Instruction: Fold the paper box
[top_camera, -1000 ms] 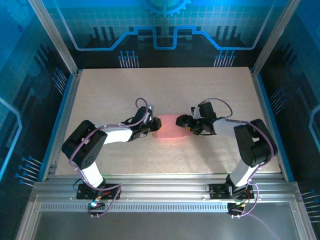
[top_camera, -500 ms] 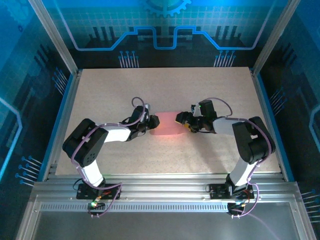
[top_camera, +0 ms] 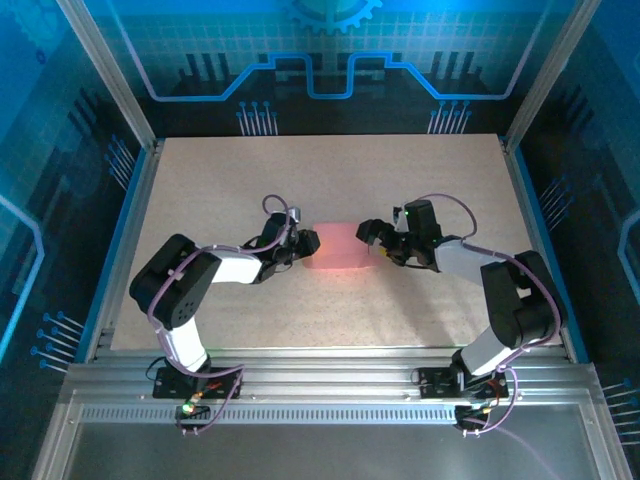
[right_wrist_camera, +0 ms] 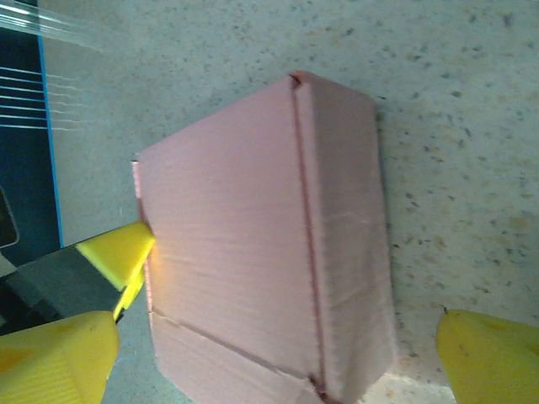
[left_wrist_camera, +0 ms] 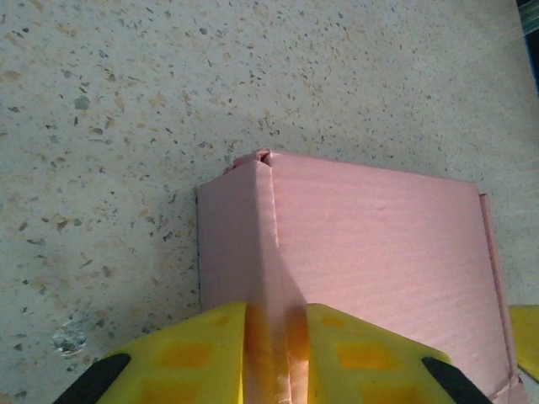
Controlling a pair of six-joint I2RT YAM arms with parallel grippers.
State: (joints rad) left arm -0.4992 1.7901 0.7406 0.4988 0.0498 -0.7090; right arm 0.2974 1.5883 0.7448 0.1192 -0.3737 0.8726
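The paper box (top_camera: 338, 246) lies near the middle of the speckled bench (top_camera: 300, 180), folded up into a small pink rectangular block, its broad face upward. From the left wrist the paper box (left_wrist_camera: 370, 244) shows a raised fold running down its near corner, with a small gap at the far tip where the card edges meet. From the right wrist the paper box (right_wrist_camera: 253, 244) shows a long crease between its top face and one side, and a slanted flap edge across the near end.

The left gripper (top_camera: 303, 243) is at the box's left end. In its own view the left gripper (left_wrist_camera: 275, 324) has its jaws drawn narrow, the yellow fingers (left_wrist_camera: 194, 353) pinching the fold of pink card between them.

The right gripper (top_camera: 372, 238) is at the box's right end. In its wrist view the right gripper (right_wrist_camera: 286, 341) has its jaws spread wide, one to each side of the box's near end. One yellow finger (right_wrist_camera: 488, 349) stands apart from the card with bare bench between them.

Both arms reach in from the near edge and bend toward each other, with the box between them.
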